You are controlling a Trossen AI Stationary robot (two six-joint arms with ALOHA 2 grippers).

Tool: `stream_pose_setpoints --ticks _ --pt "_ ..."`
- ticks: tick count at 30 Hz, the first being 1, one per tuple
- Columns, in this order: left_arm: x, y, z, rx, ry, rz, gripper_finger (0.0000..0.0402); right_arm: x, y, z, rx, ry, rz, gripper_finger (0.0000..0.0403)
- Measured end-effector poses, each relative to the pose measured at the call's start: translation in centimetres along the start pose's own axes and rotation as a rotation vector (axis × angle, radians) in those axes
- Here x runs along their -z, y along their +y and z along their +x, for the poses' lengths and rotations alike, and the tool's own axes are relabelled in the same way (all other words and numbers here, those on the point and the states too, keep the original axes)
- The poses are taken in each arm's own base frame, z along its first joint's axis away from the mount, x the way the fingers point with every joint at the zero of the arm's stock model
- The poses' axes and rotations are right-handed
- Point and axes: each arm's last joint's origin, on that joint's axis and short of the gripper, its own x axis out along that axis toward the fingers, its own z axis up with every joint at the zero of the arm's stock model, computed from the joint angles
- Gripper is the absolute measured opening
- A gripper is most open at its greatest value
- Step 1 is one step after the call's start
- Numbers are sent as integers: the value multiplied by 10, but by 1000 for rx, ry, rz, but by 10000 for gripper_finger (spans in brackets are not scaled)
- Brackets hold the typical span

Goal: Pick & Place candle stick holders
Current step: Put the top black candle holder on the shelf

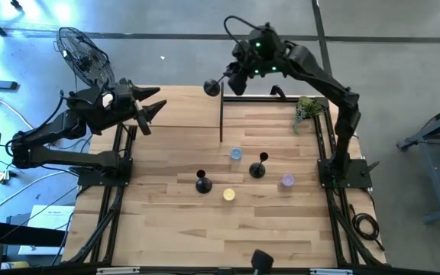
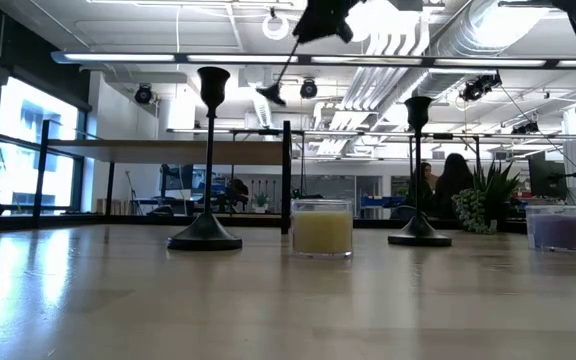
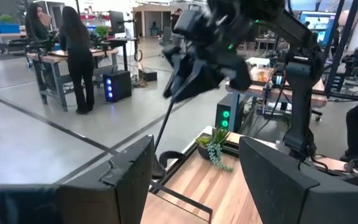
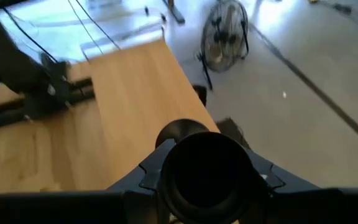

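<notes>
Right gripper (image 1: pixel 234 79) is raised above the far edge of the table (image 1: pixel 281 229), pinched on one candle stick holder (image 1: pixel 213 88), which is off the table and tilted, its round base pointing left of the gripper; in the right wrist view the cup end fills the space between the fingers. Left gripper (image 1: pixel 153 103) hangs over the far left corner of the table, fingers spread with nothing between them, well apart from the holders. Two more candle stick holders stand upright on the table near its middle: one (image 1: pixel 203 183) toward the left, the other (image 1: pixel 258 168) to its right and a bit farther back. Yellow candle (image 1: pixel 229 195) sits just right of the left holder, blue candle (image 1: pixel 236 154) farther back, purple candle (image 1: pixel 287 181) right of the other holder. Small plant (image 1: pixel 306 109) at the far right corner.
</notes>
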Motion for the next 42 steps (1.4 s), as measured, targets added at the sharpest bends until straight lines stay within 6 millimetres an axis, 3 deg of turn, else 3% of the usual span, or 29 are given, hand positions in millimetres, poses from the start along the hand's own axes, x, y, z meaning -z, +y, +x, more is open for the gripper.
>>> stream_pose_setpoints --ticks 16,27,32,37,42 --pt "4 0 0 -5 38 13 233 23 -4 45 -38 1 -16 114" --pt "4 0 0 -7 43 14 233 31 -6 52 -5 30 -29 114" --pt "10 -3 14 -68 84 47 233 31 -3 53 -13 31 -32 114" --pt "17 -10 36 -42 140 204 233 32 11 54 -58 40 -48 114" --pt "8 -11 54 -57 248 299 233 29 31 50 -103 58 -78 114"
